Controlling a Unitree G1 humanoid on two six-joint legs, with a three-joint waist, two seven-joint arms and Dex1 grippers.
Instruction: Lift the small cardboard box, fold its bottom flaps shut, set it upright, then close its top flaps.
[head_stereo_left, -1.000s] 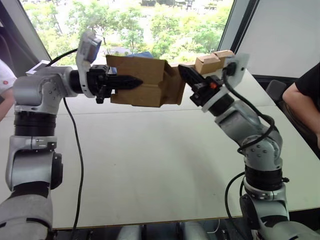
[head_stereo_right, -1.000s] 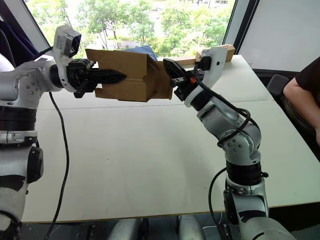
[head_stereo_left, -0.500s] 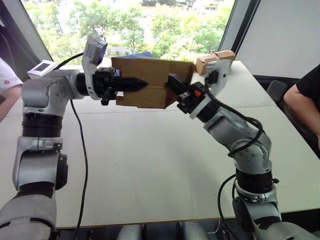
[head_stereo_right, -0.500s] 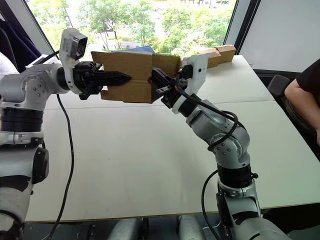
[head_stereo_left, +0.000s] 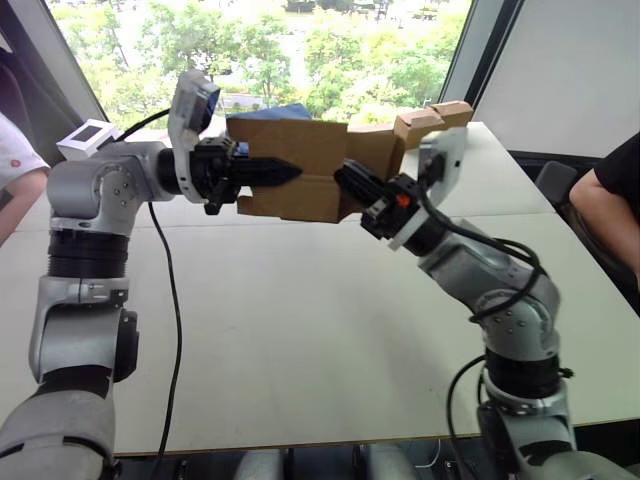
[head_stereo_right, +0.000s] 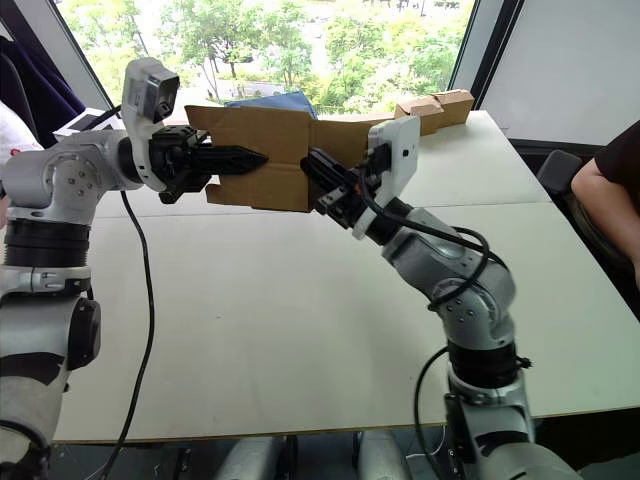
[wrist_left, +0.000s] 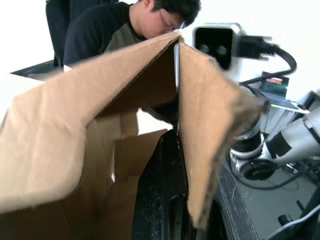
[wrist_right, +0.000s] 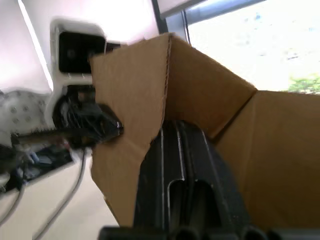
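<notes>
The small cardboard box (head_stereo_left: 305, 165) hangs in the air above the white table (head_stereo_left: 300, 330), lying on its side with its flaps loose. My left gripper (head_stereo_left: 282, 172) comes in from the left, shut on the box's near wall, its fingers (wrist_left: 167, 190) lying along the cardboard edge. My right gripper (head_stereo_left: 350, 182) is shut and presses into the box's right end about halfway up, under an open flap (head_stereo_left: 378, 150). In the right wrist view its fingers (wrist_right: 175, 165) point into an inner corner of the box (wrist_right: 270, 150).
Tan cardboard boxes (head_stereo_left: 430, 118) lie on the table's far right by the window. A white cube box (head_stereo_left: 85, 135) sits at the far left. A person's arm (head_stereo_left: 605, 205) is at the right edge, another person's arm (head_stereo_left: 15, 175) at the left edge.
My right gripper has dropped and moved left from beside the box's upper right end to the middle of its right end. The left gripper and box have shifted slightly right.
</notes>
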